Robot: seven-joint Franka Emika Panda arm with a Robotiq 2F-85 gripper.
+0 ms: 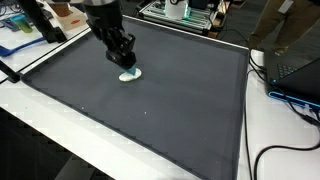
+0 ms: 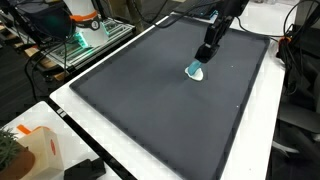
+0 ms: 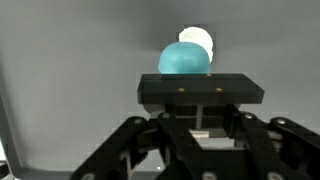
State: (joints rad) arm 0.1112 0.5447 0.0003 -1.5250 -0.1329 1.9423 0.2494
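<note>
A broad dark grey mat (image 1: 170,110) covers most of a white tabletop (image 1: 60,135), and a thin pale line marks its edges. In an exterior view, black cables (image 1: 272,150) loop across the bare white strip beside the mat, near a dark laptop (image 1: 300,70) with a blue-lit edge. Beyond the tabletop stands a metal wire rack (image 2: 90,45) — a green glow sits on its upper shelf. At the near corner are a leafy plant (image 2: 8,150) and a white object with an orange patch (image 2: 45,155). The light falls soft and even across the mat — the room around it looks like a cluttered lab.

No legible text or signs anywhere.
</note>
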